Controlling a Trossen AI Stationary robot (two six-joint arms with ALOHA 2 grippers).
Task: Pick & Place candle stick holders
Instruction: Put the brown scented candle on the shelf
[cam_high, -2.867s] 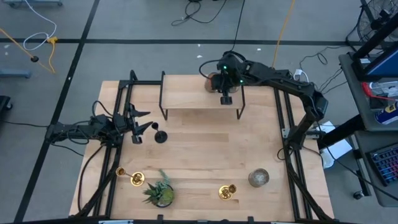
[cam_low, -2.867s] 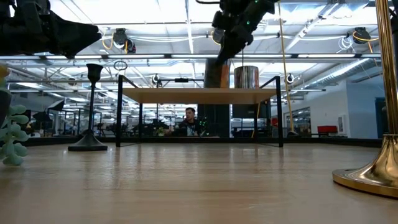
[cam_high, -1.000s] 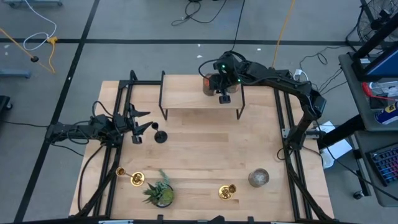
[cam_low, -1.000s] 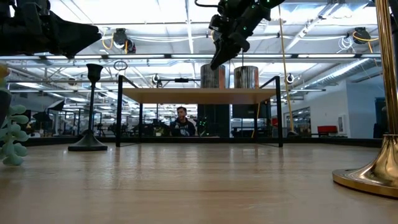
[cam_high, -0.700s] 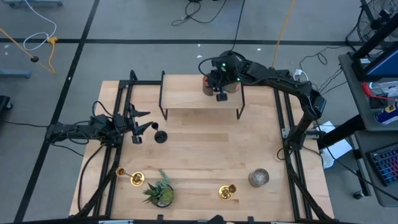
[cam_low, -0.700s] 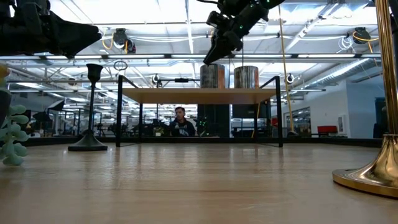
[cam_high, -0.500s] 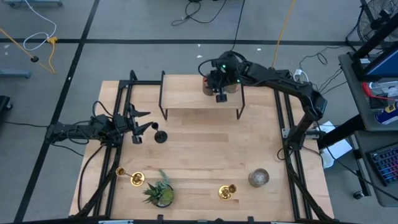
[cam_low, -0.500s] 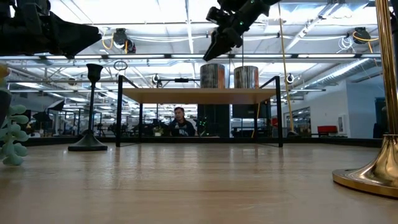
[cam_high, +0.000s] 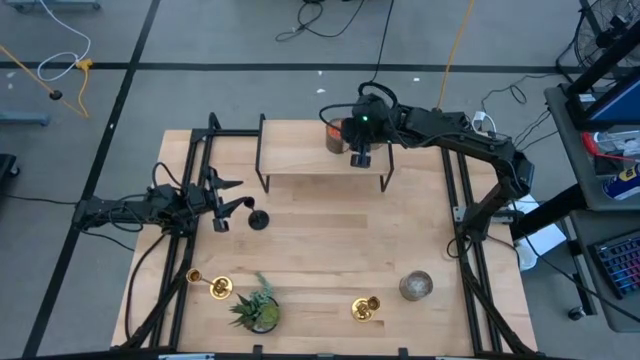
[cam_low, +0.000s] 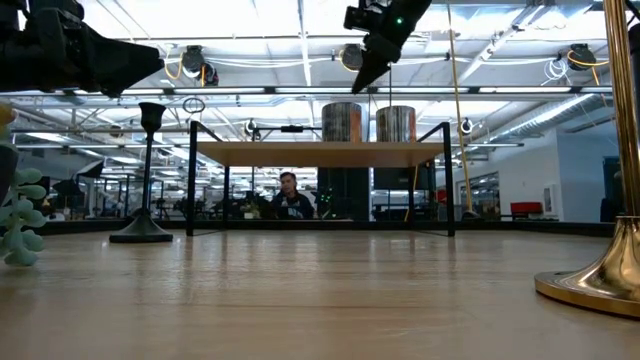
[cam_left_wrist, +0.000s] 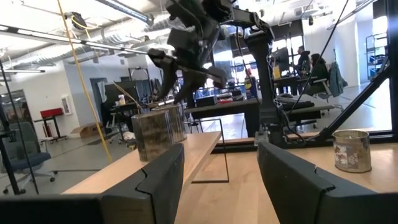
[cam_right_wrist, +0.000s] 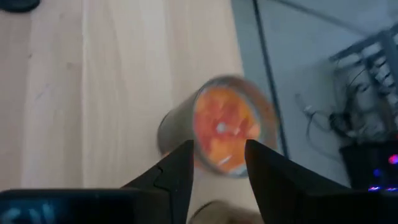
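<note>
The black candle stick holder (cam_high: 258, 219) stands upright on its round base (cam_low: 141, 232) at the table's left. My left gripper (cam_high: 224, 206) waits open just left of it, touching nothing (cam_left_wrist: 221, 168). Two gold candle stick holders (cam_high: 215, 288) (cam_high: 365, 308) are near the table's front edge; one stands on its base (cam_low: 598, 278). My right gripper (cam_low: 372, 58) hangs open above the raised wooden shelf (cam_high: 320, 160). It is straight over an orange-filled glass jar (cam_right_wrist: 227, 127) and clear of it.
A second jar (cam_low: 396, 123) stands on the shelf beside the orange one (cam_low: 342, 122). A grey-filled jar (cam_high: 416, 286) sits at the front right, and a small green plant (cam_high: 258, 310) at the front left. Black frame rails (cam_high: 196, 170) line both table sides. A person (cam_low: 289, 196) sits beyond the table.
My right gripper has risen from the top of the orange jar on the shelf and now hangs clear above it. It has also shifted a little toward the table's right edge. The jar stays standing on the shelf.
</note>
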